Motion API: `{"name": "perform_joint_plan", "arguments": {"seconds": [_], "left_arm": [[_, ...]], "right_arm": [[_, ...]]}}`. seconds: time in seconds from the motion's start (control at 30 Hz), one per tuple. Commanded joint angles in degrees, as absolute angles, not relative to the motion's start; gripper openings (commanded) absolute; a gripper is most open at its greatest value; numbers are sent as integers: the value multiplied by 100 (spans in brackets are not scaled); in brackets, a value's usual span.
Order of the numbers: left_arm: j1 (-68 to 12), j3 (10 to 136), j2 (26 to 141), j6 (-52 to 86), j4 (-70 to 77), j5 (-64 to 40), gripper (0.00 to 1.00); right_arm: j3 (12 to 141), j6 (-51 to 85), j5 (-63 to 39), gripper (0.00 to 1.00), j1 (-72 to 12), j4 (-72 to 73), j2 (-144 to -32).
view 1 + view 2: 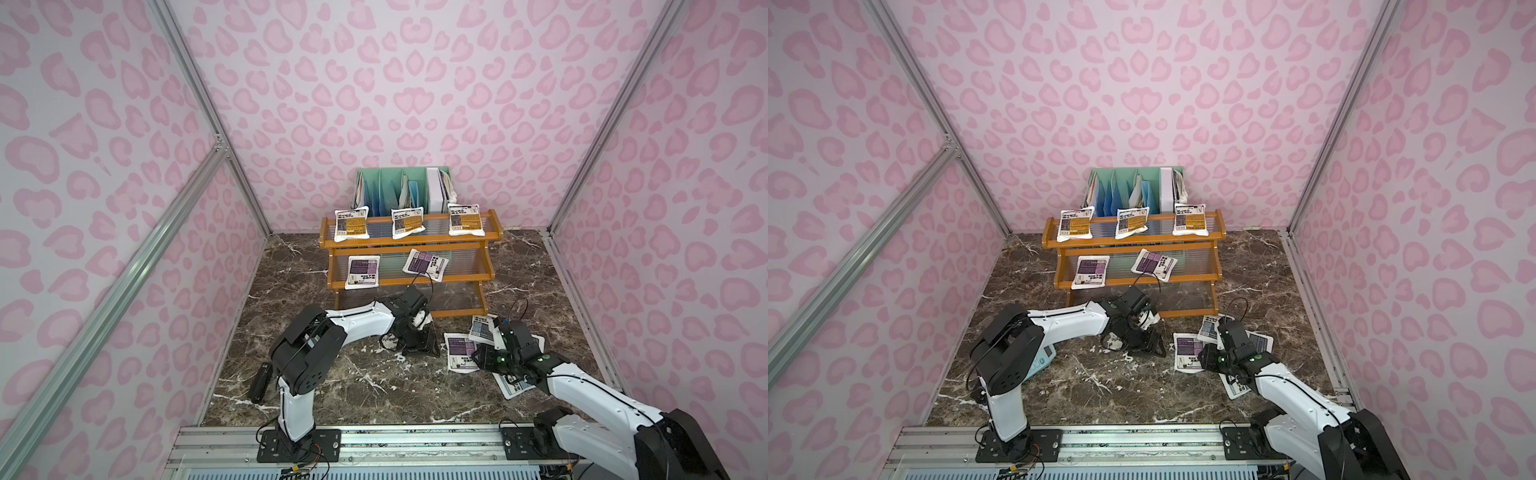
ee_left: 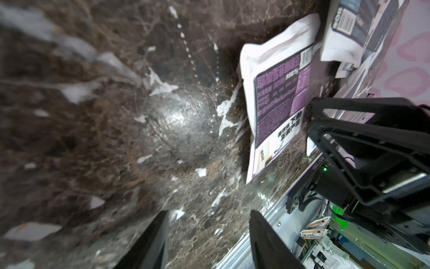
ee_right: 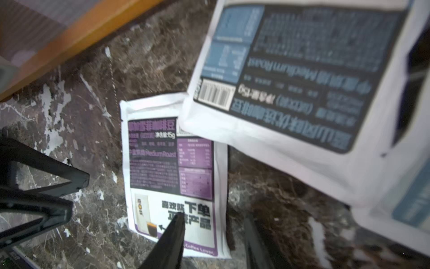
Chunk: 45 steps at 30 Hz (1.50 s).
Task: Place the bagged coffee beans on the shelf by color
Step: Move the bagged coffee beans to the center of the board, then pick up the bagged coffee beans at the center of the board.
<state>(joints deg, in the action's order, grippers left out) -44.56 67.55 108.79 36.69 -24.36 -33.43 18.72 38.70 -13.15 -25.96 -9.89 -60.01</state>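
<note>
Right gripper (image 3: 213, 216) — jaws apart, astride the edge of a purple pouch (image 3: 172, 163) flat on the marble (image 3: 93, 116); top views hide this under the wrist. Left gripper (image 2: 208, 213) apart over marble. Both top views: three orange pouches (image 1: 351, 223) on top tier of the shelf (image 1: 382, 242).

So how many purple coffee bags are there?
3. Two lie on the shelf's middle tier: the left purple bag and the tilted purple bag. The third purple bag lies on the table by the right claw. Others may be hidden.
</note>
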Motion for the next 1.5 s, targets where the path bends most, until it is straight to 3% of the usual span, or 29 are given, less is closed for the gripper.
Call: {"name": "perform_joint_plan", "arguments": {"seconds": [0.0, 0.4, 0.7, 1.0, 1.33, 1.43, 1.47], "left_arm": [[-4498, 6806, 10867, 3530, -2635, -3505, 58], [-4509, 6147, 10105, 3515, -2604, -3218, 57], [-4408, 5497, 9633, 3595, -1474, -3078, 53], [-4383, 5565, 9953, 3700, -1036, -2719, 52], [-4385, 5774, 10380, 3577, -1362, -2751, 57], [-4373, 5818, 10502, 3542, -1450, -2829, 50], [-4370, 5819, 10505, 3526, -1461, -2858, 41]], "right_arm": [[1719, 3988, -1923, 43, -2602, -600, -6214], [1973, 3793, -1780, 43, -3098, -463, -6746], [2820, 3616, -598, 44, -3401, -1201, -6733], [2934, 3410, -1193, 43, -3438, -386, -7577], [2830, 3521, -1386, 43, -4207, 152, -8148], [2903, 3506, -1297, 43, -4219, 99, -8200], [2915, 3501, -1284, 43, -4219, 97, -8199]]}}
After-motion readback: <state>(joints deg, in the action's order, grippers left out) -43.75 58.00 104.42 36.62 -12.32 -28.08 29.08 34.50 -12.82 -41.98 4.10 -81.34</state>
